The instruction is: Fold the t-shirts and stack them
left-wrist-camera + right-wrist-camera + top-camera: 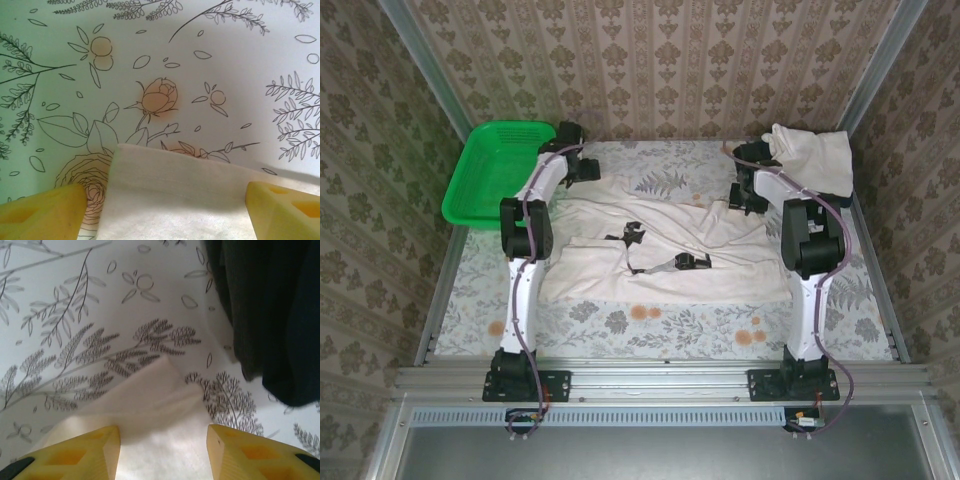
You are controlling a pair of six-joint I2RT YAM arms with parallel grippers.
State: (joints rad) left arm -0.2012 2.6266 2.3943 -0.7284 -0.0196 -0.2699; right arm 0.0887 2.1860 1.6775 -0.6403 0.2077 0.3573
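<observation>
A cream-white t-shirt (660, 255) lies spread across the middle of the table, with dark marks near its centre. My left gripper (582, 170) hovers at its far left corner. In the left wrist view the yellow fingers (42, 212) stand wide apart, and the gripper (165, 212) is open over the shirt's flat corner (175, 190). My right gripper (748, 198) is at the far right corner. It is open (162, 452) with a folded-over tip of cream cloth (160, 395) between its fingers. A dark navy t-shirt (270, 315) lies just beyond. Another cream t-shirt (815, 155) is bunched at the back right.
A green mesh basket (492, 175) sits tilted at the back left edge. A floral tablecloth (680, 325) covers the table, bare along the near side. Patterned walls and metal rails close the table in on three sides.
</observation>
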